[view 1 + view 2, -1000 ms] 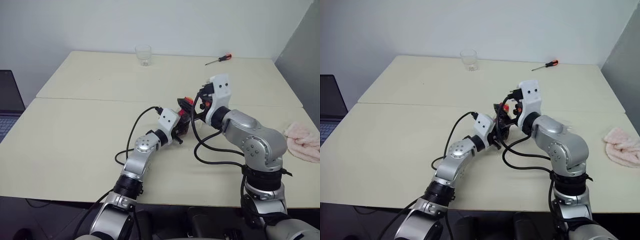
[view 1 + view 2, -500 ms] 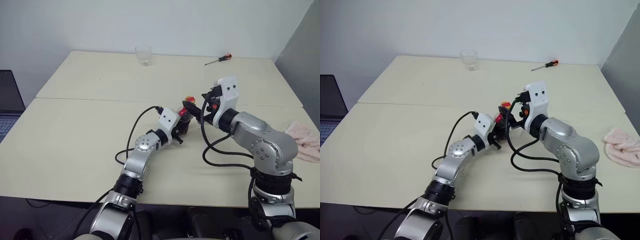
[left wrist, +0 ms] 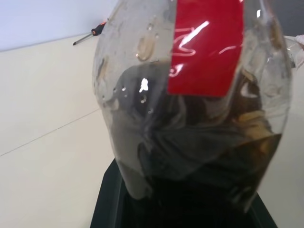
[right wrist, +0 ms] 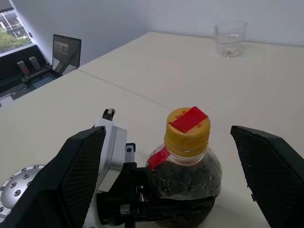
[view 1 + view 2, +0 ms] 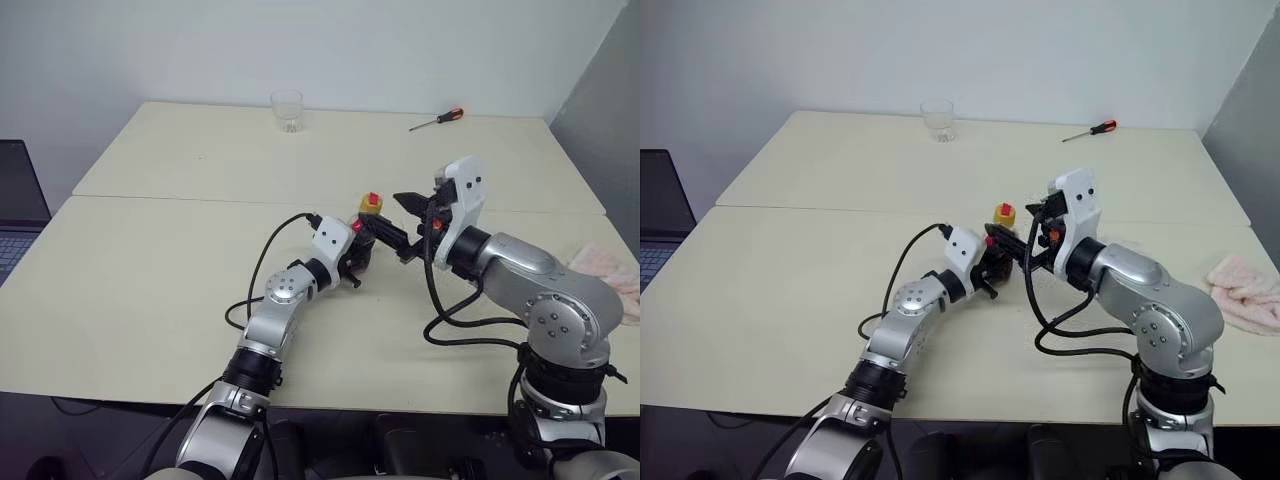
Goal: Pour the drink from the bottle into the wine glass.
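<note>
A small clear bottle (image 4: 186,166) stands on the table (image 5: 180,270) near its middle, yellow cap (image 5: 371,203) on and a red strip across it. The dark drink (image 3: 199,161) fills its lower part. My left gripper (image 5: 358,254) is shut on the bottle's body from the left. My right gripper (image 5: 388,214) stands open just right of the bottle at cap height. Its fingers (image 4: 80,175) point at the cap without touching it. The wine glass is mostly out of view.
A short clear tumbler (image 5: 287,110) stands at the table's far edge. A red-handled screwdriver (image 5: 437,120) lies at the far right. A pink cloth (image 5: 605,275) sits at the right edge, and a laptop (image 5: 18,200) is off the left side.
My right gripper has drawn back to the right, away from the bottle's top, and the cap now shows in the open. The left gripper and the bottle have stayed put.
</note>
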